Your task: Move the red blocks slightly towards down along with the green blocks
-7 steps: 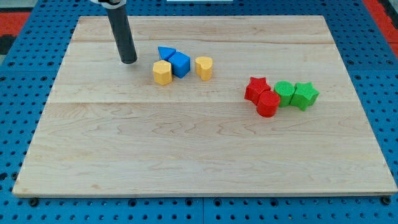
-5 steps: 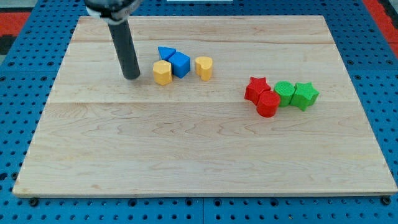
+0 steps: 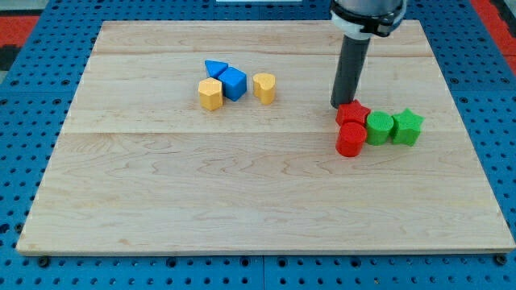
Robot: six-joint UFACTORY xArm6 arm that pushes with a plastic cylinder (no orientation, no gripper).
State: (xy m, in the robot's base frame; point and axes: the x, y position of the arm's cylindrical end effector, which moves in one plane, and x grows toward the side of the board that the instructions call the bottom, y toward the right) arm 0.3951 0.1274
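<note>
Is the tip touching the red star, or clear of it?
Touching, as far as the view shows: my tip sits against the red star's upper-left edge with no gap visible. The red cylinder sits just below the star.

- Two red blocks: a red star (image 3: 352, 113) and a red cylinder (image 3: 351, 139).
- Two green blocks: a green cylinder (image 3: 379, 127) and a green star (image 3: 407, 127).
- Two blue blocks: a blue triangle (image 3: 214, 68) and a blue cube (image 3: 234, 83).
- Two yellow blocks: one yellow hexagon (image 3: 210, 93), one yellow rounded block (image 3: 264, 87).
- One wooden board (image 3: 242, 201).
- One rod, one tip (image 3: 339, 105).
</note>
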